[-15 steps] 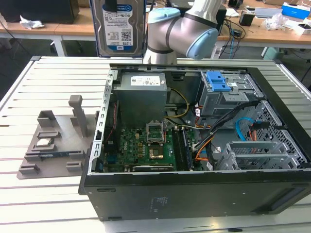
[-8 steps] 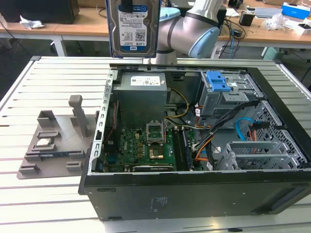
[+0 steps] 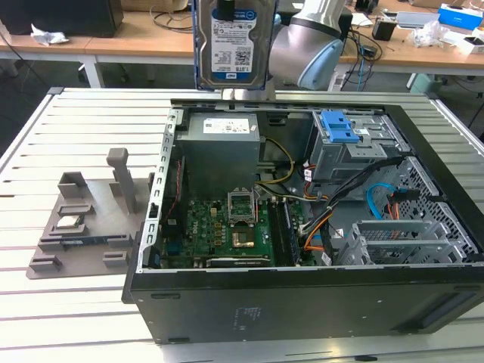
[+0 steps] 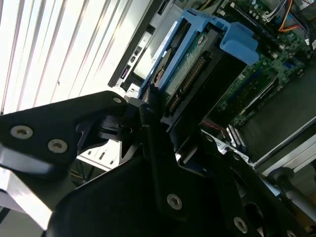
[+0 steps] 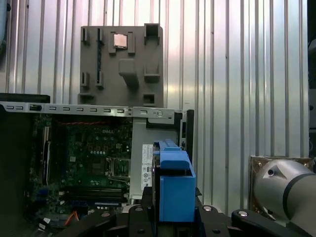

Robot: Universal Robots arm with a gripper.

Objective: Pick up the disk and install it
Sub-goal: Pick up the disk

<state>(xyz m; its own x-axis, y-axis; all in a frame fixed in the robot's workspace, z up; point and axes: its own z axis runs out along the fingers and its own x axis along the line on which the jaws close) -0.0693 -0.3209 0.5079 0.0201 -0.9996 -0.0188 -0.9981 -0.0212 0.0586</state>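
Note:
The disk point(image 3: 233, 45), a silver drive with a blue-and-white label in a blue carrier frame, hangs upright high above the back edge of the open computer case point(image 3: 302, 302). My gripper point(image 3: 227, 7) is shut on its upper end, at the top edge of the exterior view. In the second wrist view the black fingers point(image 4: 148, 123) clamp the disk point(image 4: 195, 59) by its blue frame, with the motherboard beyond. In the first wrist view the blue frame of the disk point(image 5: 173, 182) stands edge-on between the jaws of my gripper point(image 5: 173, 212).
Inside the case are a grey drive cage with a blue latch panel point(image 3: 342, 128), a power supply point(image 3: 221, 147), a green motherboard point(image 3: 227, 227) and loose cables point(image 3: 318, 234). A grey fixture point(image 3: 83, 219) holding a small silver chip point(image 3: 69, 221) lies on the slatted table point(image 3: 45, 318).

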